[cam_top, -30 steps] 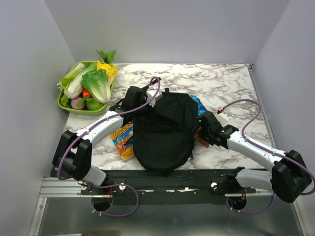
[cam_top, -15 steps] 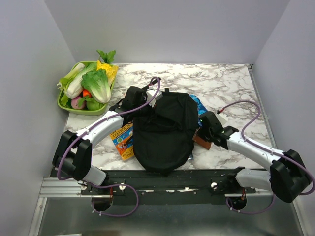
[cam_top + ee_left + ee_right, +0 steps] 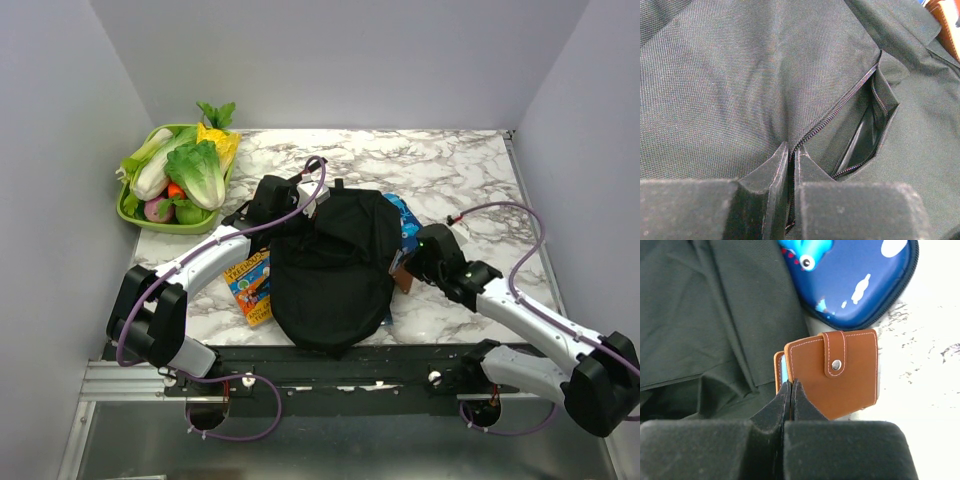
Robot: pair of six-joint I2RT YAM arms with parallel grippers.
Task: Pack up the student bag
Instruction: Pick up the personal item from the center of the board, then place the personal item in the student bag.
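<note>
The student bag [image 3: 330,270], black and floppy, lies at the table's near middle. My left gripper [image 3: 308,212] is on its far half, in from the left edge. In the left wrist view that gripper [image 3: 791,150] is shut on the bag's zipper seam, beside a gaping pocket opening [image 3: 865,135]. My right gripper [image 3: 410,262] is at the bag's right edge. In the right wrist view it [image 3: 791,385] is shut on the left edge of a brown leather wallet [image 3: 850,375] with a snap strap. The wallet [image 3: 402,277] hangs against the bag's fabric [image 3: 715,315].
A blue patterned glasses case [image 3: 403,215] [image 3: 855,280] lies right of the bag, just beyond the wallet. A colourful book [image 3: 250,285] lies left of the bag. A green tray [image 3: 135,215] of vegetables stands at the back left. Grey walls close in three sides.
My right gripper has shut on the wallet and drawn it up against the bag's right edge. The right forearm has swung outward. The left arm has not moved.
</note>
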